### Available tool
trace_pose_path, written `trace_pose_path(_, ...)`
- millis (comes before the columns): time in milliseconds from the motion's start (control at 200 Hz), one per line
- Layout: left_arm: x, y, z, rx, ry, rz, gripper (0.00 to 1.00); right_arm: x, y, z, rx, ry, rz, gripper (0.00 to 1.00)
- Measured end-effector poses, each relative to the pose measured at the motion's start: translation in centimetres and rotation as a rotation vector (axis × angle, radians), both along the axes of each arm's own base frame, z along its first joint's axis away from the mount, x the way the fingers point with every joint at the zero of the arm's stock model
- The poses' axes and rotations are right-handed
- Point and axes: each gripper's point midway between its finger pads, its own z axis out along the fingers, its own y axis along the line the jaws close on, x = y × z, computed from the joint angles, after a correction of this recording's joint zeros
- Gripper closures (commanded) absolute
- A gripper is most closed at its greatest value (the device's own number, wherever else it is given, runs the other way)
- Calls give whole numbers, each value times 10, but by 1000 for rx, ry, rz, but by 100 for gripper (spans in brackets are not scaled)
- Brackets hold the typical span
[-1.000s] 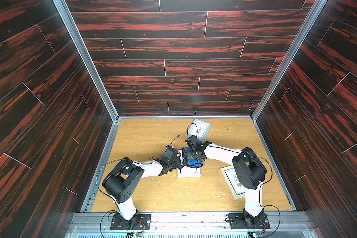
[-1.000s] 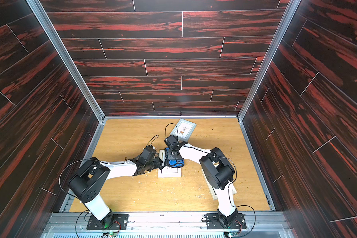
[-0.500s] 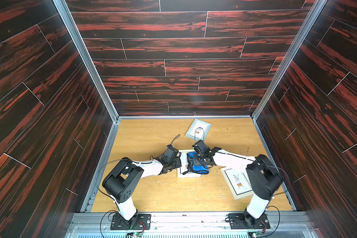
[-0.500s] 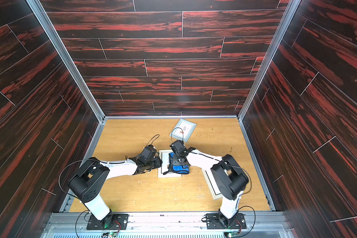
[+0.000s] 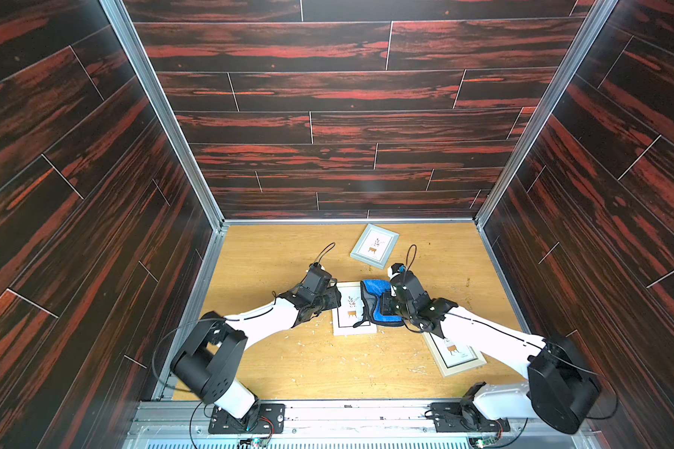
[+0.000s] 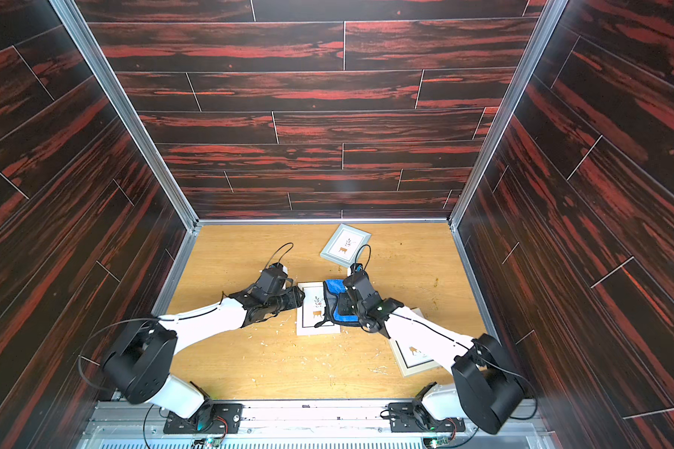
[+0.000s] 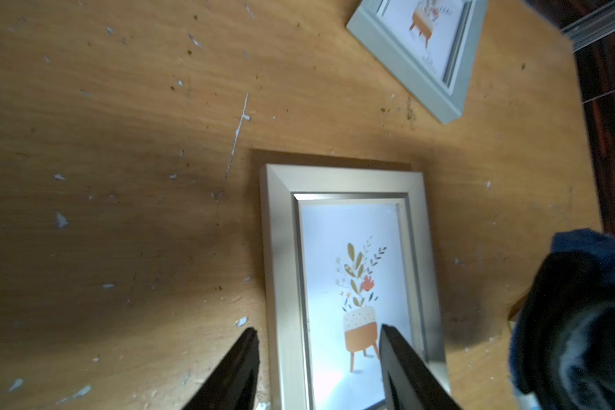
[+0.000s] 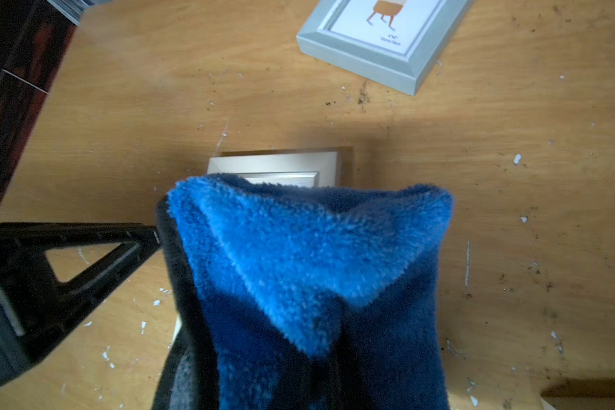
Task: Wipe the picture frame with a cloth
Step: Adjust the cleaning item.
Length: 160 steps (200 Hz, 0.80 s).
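The picture frame (image 5: 350,315) lies flat mid-table, silver-white, with a potted-plant print; it shows in both top views (image 6: 315,313). My left gripper (image 7: 318,333) is open, its black fingers either side of the frame's left rail (image 7: 281,284) without touching it. It sits at the frame's left edge in a top view (image 5: 333,301). My right gripper (image 5: 386,305) is shut on the blue cloth (image 8: 309,266), which hides its fingers. The cloth (image 5: 378,303) hangs bunched from it above the table, clear of the frame.
A grey-blue frame (image 5: 375,246) lies at the back, also seen from the left wrist (image 7: 419,53). A beige frame (image 5: 458,355) lies front right, partly under the right arm. White flecks litter the wooden tabletop (image 5: 288,361). Dark walls close in three sides.
The left gripper's jaws have opened off the frame's left rail. The right arm has lifted the cloth rightward off the frame, its elbow swinging out to the right.
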Motion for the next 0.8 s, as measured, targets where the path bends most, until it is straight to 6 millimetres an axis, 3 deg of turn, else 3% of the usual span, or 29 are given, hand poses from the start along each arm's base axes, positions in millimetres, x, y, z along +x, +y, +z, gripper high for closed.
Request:
trace_pose_path(276,-33,14,58,-195,-277,-42,17,-11,16,33,142,-122,124,100)
trace_pose_path(531,-46,-9,109,-413,-444,-171,13,-20,41,55,249,-175,252,100)
trace_pose_path(802,-51,-27,125,-479,-461,-271,13,-36,64,70,302,-216,369,100)
